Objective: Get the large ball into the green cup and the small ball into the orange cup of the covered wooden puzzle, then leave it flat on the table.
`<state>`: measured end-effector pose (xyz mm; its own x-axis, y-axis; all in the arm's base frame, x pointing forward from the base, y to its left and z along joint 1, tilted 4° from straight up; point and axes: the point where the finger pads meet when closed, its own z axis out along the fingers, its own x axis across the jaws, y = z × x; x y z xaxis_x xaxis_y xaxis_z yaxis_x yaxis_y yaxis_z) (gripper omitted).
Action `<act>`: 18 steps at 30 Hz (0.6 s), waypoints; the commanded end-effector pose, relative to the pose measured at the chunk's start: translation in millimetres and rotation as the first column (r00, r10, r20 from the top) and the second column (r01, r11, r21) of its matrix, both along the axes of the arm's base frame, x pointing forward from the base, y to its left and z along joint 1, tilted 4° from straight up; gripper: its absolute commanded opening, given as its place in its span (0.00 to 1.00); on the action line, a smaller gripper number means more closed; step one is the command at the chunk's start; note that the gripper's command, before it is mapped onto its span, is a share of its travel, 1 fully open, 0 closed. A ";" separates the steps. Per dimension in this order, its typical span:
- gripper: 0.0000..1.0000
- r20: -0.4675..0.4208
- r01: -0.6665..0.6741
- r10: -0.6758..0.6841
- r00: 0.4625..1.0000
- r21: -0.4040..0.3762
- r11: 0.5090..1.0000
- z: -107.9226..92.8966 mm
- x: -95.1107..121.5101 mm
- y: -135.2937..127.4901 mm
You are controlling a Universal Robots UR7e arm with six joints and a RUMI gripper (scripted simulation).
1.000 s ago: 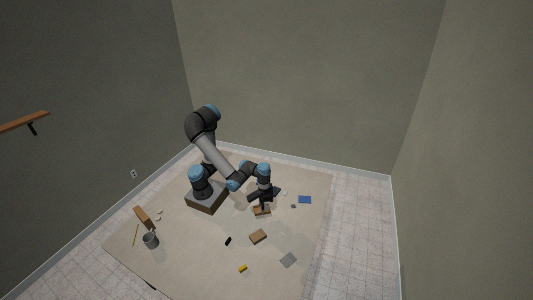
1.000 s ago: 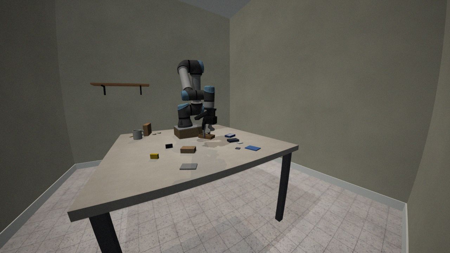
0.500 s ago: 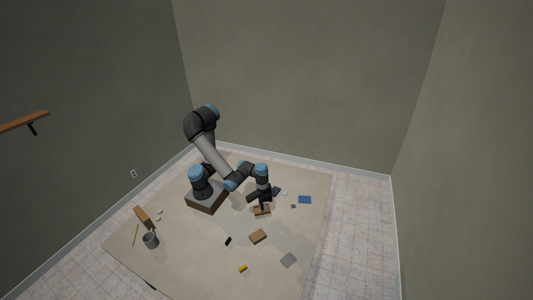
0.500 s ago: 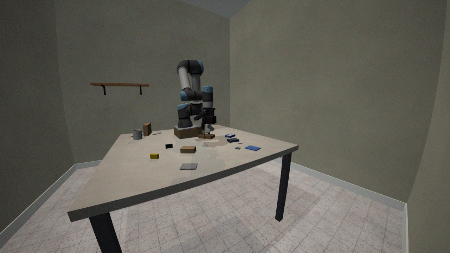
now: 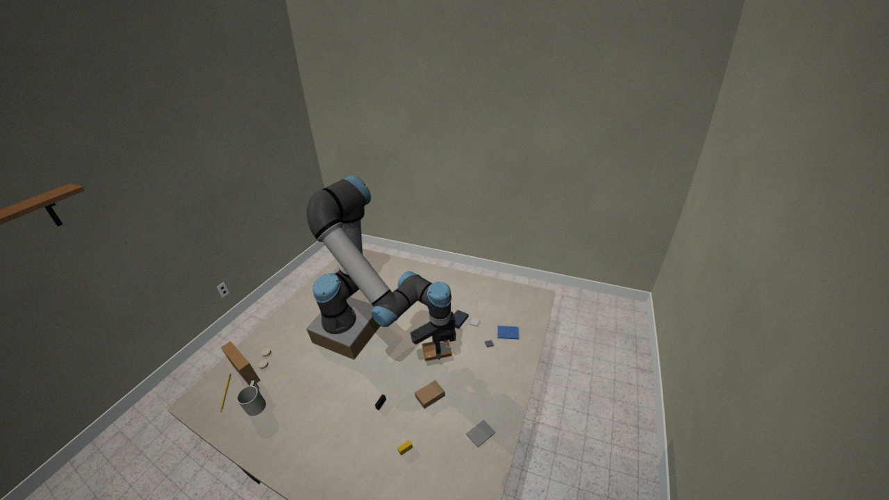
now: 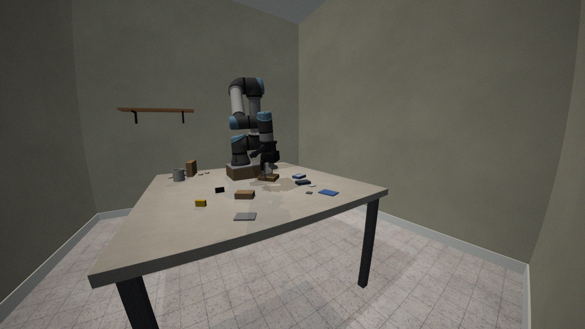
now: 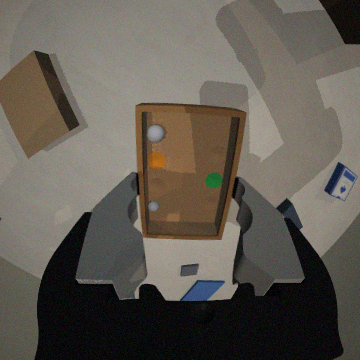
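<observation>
Wooden puzzle (image 7: 190, 170) sits clamped between the gripper's (image 7: 186, 222) fingers, just above the table (image 6: 171, 229). The large ball (image 7: 155, 133) rests in the far-left corner, the small ball (image 7: 153, 206) nearer; gentle rightward tilting should send the large one toward the green cup (image 7: 214, 180).

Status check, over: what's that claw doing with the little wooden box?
Gripper shut on covered wooden puzzle. Large ball above orange cup, small ball near end; green cup empty. Nothing obstructing.
</observation>
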<state>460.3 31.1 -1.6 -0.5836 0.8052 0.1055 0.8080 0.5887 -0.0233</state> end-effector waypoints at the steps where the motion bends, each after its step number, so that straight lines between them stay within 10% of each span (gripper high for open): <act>1: 0.43 -0.059 -0.003 0.002 0.998 -0.006 1.000 -0.1 1.3 0.1; 18: 0.43 -0.240 -0.016 -0.005 0.971 -0.082 0.996 -0.7 4.0 1.2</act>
<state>463.7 32.4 -2.6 -0.5568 0.8128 0.1713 0.7720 0.5825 -0.2545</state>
